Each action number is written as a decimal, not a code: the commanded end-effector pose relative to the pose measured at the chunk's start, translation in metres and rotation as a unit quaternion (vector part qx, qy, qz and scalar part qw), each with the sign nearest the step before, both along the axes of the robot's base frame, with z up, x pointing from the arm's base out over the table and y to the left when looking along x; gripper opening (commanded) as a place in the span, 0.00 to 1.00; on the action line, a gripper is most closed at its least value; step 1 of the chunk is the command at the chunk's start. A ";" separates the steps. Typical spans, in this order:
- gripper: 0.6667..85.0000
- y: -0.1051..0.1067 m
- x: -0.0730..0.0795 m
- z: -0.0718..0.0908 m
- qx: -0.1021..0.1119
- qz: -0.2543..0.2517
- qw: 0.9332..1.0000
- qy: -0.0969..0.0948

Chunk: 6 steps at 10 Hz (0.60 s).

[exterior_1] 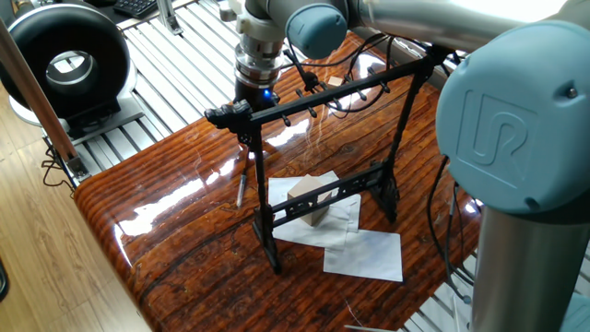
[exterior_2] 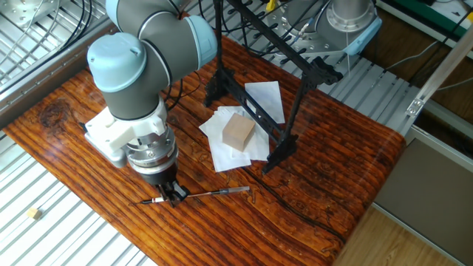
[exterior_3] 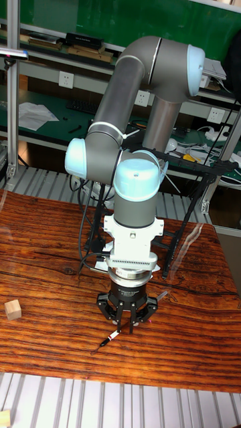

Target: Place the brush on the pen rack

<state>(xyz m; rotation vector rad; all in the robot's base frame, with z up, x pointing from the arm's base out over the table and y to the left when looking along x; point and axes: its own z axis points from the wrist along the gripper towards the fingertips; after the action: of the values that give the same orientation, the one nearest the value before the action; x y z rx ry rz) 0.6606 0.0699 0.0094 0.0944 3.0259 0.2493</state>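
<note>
The brush (exterior_2: 214,193) is a thin brown stick with a grey cap, lying flat on the wooden table near its edge. My gripper (exterior_2: 174,196) points straight down over the brush toward its hanging-loop end, and its fingers are open above the shaft. In the tall fixed view the gripper (exterior_3: 124,326) converges on the brush (exterior_3: 107,340), whose hanging-loop end pokes out to the lower left. The pen rack (exterior_2: 281,52), a tall black frame with a pegged crossbar, stands upright further back on the table, apart from the gripper. From the opposite side the pen rack (exterior_1: 323,92) partly hides the gripper, with the brush (exterior_1: 241,189) showing below.
A wooden block (exterior_2: 238,133) rests on white paper sheets (exterior_2: 262,96) at the rack's foot. A small wooden cube (exterior_3: 12,309) sits at the table's left. A black round device (exterior_1: 69,60) stands off the table. Cables (exterior_2: 244,29) trail behind the rack.
</note>
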 end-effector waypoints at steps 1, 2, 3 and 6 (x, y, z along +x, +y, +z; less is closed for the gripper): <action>0.35 0.000 0.003 0.005 0.000 0.004 1.000 -0.002; 0.35 -0.001 0.004 0.006 -0.003 0.004 1.000 -0.002; 0.35 -0.002 0.005 0.006 -0.007 0.006 1.000 -0.003; 0.35 0.002 0.007 0.009 -0.002 0.004 1.000 -0.004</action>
<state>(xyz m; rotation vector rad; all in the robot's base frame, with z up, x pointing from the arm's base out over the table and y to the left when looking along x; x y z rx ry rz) 0.6646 0.0690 0.0146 0.0677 3.0249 0.2237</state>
